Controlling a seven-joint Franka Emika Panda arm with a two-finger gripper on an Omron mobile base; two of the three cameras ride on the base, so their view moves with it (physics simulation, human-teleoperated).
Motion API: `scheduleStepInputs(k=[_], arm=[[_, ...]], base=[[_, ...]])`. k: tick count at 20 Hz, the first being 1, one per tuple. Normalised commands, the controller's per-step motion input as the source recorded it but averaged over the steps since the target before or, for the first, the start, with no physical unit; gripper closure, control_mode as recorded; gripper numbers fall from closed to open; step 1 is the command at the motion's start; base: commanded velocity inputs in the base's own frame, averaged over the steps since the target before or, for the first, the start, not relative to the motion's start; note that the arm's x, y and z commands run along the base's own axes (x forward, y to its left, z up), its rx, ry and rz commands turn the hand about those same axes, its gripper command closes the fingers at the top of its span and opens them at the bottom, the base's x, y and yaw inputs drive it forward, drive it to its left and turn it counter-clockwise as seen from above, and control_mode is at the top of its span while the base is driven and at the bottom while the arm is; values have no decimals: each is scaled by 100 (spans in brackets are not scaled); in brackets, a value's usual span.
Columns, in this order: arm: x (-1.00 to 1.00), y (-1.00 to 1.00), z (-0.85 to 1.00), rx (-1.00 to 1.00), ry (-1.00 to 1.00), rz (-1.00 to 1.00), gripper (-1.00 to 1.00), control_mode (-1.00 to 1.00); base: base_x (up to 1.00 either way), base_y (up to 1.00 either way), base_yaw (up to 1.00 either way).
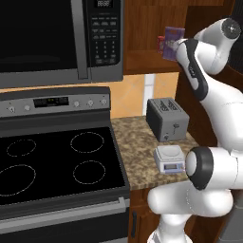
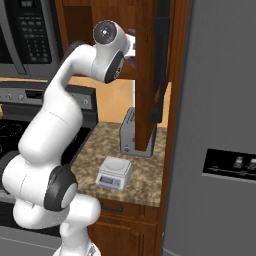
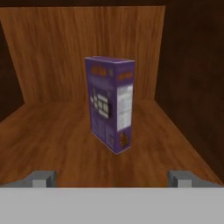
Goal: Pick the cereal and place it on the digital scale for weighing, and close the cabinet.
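Note:
The cereal [image 3: 111,103] is a purple box standing upright on the wooden shelf of the cabinet [image 3: 52,135], turned with one corner toward me. My gripper [image 3: 111,178] is open just in front of it, a fingertip low on each side, touching nothing. From the left base view the cereal [image 1: 172,40] shows on the shelf of the cabinet [image 1: 152,61], right beside my hand. The cabinet door [image 2: 150,75] stands open, edge-on, with its black bar handle [image 2: 160,60]. Below on the counter sits the digital scale [image 1: 169,155] [image 2: 116,171], its platform bare.
A grey two-slot toaster [image 1: 166,118] stands on the granite counter behind the scale. A black microwave [image 1: 57,38] hangs over the stove [image 1: 52,161] to the left. A grey fridge [image 2: 220,125] walls off the right side beside the open door.

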Motion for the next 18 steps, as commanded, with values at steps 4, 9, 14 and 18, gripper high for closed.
scheduleStepInputs(k=[4, 9, 14, 18], arm=[[44, -5, 0, 0, 0, 0, -100, -100], [31, -20, 0, 0, 0, 0, -100, -100], [31, -18, 0, 0, 0, 2, -100, -100], [37, 0, 0, 0, 0, 0, -100, -100]], base=[[0, 0, 0], [0, 0, 0], [0, 0, 0], [0, 0, 0]])
